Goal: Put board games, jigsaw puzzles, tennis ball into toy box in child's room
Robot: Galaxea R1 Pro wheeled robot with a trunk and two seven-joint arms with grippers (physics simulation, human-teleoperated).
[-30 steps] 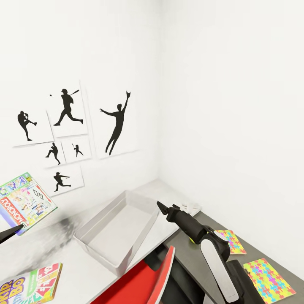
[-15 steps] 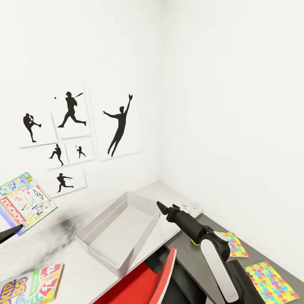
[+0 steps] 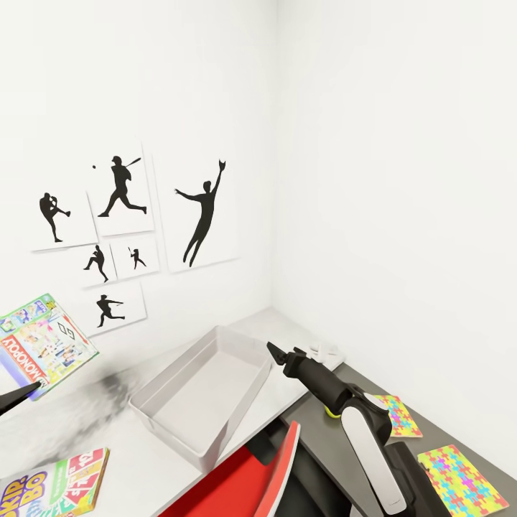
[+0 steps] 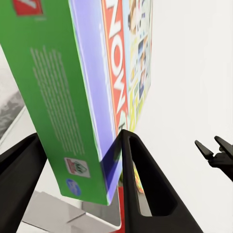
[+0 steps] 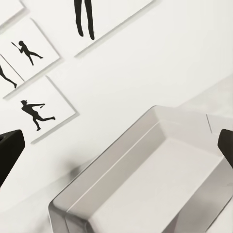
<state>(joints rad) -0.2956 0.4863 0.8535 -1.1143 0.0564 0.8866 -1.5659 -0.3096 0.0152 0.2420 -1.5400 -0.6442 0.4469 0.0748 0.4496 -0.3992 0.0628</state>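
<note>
Left tool (image 4: 80,165) pinches the Monopoly board game (image 3: 42,345) by one edge, aloft beside the empty toy box (image 3: 197,391) on the tabletop (image 3: 64,431); so thin a grip could slip, dropping it short; right tool (image 3: 281,354) hovers spread over the box's rim.

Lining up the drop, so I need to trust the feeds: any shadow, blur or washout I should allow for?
Head view: a smudgy dark shadow on the pale grey table top left of the light grey shallow toy box; walls nearly washed out white. Left wrist view: the green-sided Monopoly game box looms large, stretched by closeness. Right wrist view: sharp, bin interior evenly lit.
</note>
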